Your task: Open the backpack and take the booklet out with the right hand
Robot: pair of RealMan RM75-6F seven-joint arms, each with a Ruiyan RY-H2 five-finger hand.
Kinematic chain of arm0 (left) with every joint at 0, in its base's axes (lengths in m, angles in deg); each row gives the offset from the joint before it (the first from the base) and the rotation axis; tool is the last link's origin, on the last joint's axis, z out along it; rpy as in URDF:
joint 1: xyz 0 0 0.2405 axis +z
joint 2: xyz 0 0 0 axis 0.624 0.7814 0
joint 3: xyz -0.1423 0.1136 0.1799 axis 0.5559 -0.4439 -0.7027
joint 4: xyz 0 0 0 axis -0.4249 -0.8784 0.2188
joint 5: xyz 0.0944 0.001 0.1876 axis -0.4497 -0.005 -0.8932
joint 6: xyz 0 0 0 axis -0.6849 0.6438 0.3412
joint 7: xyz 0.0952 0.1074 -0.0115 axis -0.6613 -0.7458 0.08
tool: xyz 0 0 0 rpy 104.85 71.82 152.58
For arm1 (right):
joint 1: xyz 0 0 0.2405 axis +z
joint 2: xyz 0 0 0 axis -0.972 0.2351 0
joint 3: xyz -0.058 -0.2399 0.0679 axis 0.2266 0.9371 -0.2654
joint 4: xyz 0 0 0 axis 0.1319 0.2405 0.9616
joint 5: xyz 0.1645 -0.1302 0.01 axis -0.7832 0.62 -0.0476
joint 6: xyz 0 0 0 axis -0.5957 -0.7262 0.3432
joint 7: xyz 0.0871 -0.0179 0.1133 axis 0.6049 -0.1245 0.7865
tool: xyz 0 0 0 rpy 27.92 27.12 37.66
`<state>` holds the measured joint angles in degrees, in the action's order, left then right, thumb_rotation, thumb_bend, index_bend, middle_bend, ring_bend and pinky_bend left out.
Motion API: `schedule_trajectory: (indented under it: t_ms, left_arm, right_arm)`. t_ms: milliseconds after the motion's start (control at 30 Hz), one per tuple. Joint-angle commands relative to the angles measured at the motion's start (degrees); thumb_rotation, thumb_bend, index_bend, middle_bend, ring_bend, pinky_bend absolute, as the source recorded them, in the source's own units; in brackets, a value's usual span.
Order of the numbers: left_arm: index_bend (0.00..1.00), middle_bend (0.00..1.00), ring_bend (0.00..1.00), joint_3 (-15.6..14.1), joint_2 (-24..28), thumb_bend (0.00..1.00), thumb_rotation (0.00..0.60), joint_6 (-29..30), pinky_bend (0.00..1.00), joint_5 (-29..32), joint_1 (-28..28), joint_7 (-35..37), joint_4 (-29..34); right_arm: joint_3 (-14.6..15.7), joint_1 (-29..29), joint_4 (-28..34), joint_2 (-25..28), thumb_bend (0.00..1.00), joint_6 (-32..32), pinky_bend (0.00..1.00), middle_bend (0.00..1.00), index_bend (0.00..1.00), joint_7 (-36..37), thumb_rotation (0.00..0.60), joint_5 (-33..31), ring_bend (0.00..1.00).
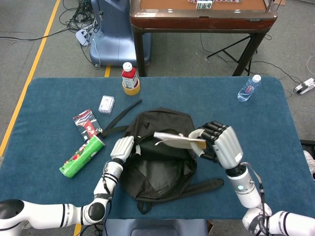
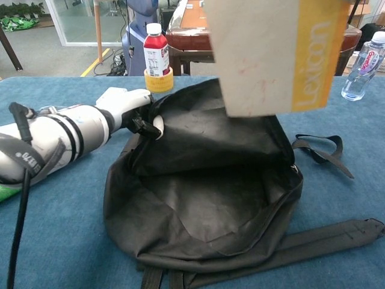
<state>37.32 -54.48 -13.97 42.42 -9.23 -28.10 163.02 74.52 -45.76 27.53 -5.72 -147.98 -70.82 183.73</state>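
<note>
Open black backpack (image 1: 157,162); pale booklet (image 1: 178,141) above.

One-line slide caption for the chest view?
Booklet lifted above the open backpack while the left hand holds its rim.

Right hand (image 1: 220,142) raised, fingers (image 1: 212,130) curled in grip; left hand (image 1: 121,147) low, palm down.

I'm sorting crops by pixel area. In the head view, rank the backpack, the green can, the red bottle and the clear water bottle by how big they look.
1. Black backpack, by far the largest.
2. Green can.
3. Red bottle.
4. Clear water bottle.
The two bottles look close in size, and both stand farther from the camera, so their order is unsure.
</note>
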Motion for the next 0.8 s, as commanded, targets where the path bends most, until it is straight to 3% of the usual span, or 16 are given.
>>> schedule_trajectory:
  t_ms: [33, 333, 400, 467, 533, 600, 733, 800]
  left_arm:
    - [0.62, 0.5, 0.38, -2.9, 2.1, 0.79, 0.6, -0.3, 0.05, -3.8, 1.5, 1.1, 2.6]
    - [0.55, 0.48, 0.37, -6.9, 6.8, 0.78, 0.6, -2.3, 0.05, -8.0, 3.3, 2.5, 9.0]
    - [0.47, 0.44, 0.33, -7.6, 8.3, 0.73, 0.6, -3.5, 0.05, -8.2, 3.2, 2.5, 10.7]
    - [0.33, 0.39, 0.29, -7.9, 10.0, 0.61, 0.599, -4.7, 0.05, -8.2, 3.0, 2.4, 12.8]
    - [0.2, 0.34, 0.26, -8.3, 11.4, 0.46, 0.558, -5.2, 0.05, -8.8, 2.9, 2.5, 14.7]
    - [0.13, 0.32, 0.24, -8.8, 12.5, 0.38, 0.486, -4.8, 0.05, -10.4, 3.2, 2.7, 16.5]
    - [0.03, 0.29, 0.2, -9.5, 12.7, 0.33, 0.396, -2.7, 0.05, -14.0, 4.2, 3.4, 18.5]
    - [0.01, 0.28, 0.18, -9.6, 12.4, 0.32, 0.375, -1.6, 0.05, -15.4, 4.7, 4.3, 18.7]
  right_arm:
    - [-2.6, -1.5, 1.0, 2.9, 0.52, -1.6, 0.58, 0.65, 0.84, 1.6, 0.6, -2.4, 0.55]
    - [-5.5, -1.0, -3.7, 3.6, 0.52, 3.3, 0.58, 0.65, 0.84, 1.3, 0.6, -9.5, 0.55]
    - [-5.3, 0.0, -6.6, 2.0, 0.52, 5.9, 0.58, 0.65, 0.84, 0.8, 0.6, -11.0, 0.55]
    - [-5.0, 1.4, -10.9, -0.5, 0.52, 8.3, 0.58, 0.65, 0.84, -0.4, 0.6, -11.8, 0.55]
    - [-4.6, 2.5, -14.2, -2.9, 0.52, 9.9, 0.58, 0.65, 0.84, -0.1, 0.6, -12.2, 0.55]
    - [-4.4, 3.6, -17.3, -5.7, 0.52, 11.7, 0.58, 0.65, 0.84, 0.7, 0.6, -12.8, 0.55]
    - [-3.4, 5.6, -21.5, -9.9, 0.52, 15.5, 0.58, 0.62, 0.83, 0.6, 0.6, -13.7, 0.55]
    - [-2.3, 6.3, -21.2, -10.6, 0.52, 18.7, 0.57, 0.56, 0.75, 0.1, 0.6, -14.3, 0.5]
